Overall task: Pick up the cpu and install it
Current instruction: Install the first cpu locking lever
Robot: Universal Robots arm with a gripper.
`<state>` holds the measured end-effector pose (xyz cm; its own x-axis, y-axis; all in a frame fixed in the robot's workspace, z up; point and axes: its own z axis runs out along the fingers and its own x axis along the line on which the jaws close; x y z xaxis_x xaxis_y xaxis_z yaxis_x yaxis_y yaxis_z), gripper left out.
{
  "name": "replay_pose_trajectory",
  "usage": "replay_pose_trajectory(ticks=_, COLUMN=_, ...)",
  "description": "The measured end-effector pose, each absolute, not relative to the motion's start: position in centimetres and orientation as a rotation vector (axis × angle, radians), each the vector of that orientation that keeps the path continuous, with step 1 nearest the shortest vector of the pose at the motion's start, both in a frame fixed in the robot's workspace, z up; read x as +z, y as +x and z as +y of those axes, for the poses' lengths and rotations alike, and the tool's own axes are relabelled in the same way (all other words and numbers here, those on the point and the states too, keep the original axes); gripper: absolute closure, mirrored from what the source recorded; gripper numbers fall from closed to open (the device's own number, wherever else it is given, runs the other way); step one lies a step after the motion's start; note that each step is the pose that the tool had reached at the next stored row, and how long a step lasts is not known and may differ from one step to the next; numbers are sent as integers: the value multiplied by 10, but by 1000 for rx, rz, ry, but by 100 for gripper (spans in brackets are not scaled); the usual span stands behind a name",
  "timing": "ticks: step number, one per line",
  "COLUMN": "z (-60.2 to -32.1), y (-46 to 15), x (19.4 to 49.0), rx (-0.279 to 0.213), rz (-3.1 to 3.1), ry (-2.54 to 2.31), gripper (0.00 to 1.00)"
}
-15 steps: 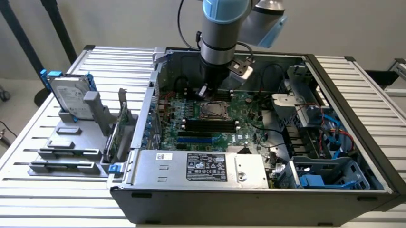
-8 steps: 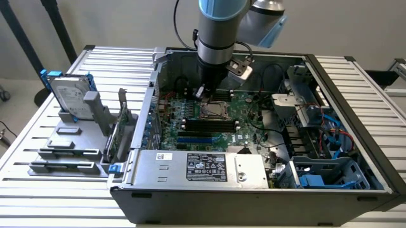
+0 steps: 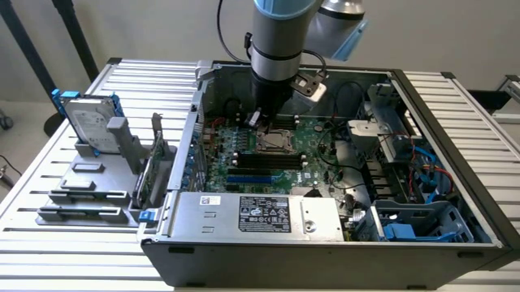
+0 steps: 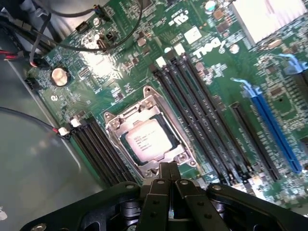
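The cpu, a small square chip with a silvery top, lies flat inside the metal socket frame on the green motherboard. In the exterior view the cpu sits in the middle of the board inside the open computer case. My gripper hangs just above the socket's edge, its two dark fingers pressed together with nothing between them. Seen from outside, the gripper points down into the case, a little behind the chip.
Black memory slots flank the socket, and a blue slot lies further off. Cables run near the board's edge. Outside the case, a silver hard drive with blue brackets stands on a grey holder at the exterior view's left.
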<state>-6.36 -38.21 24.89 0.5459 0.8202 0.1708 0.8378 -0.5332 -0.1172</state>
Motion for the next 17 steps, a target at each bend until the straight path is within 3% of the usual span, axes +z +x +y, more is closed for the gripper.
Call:
replay_pose_trajectory(ticks=10, z=-406, y=-76, x=257, rx=-140, rz=-1407, ry=-2595, gripper=89)
replay_pose_trajectory(ticks=17, z=-407, y=-80, x=254, rx=-140, rz=-1407, ry=-2595, gripper=89)
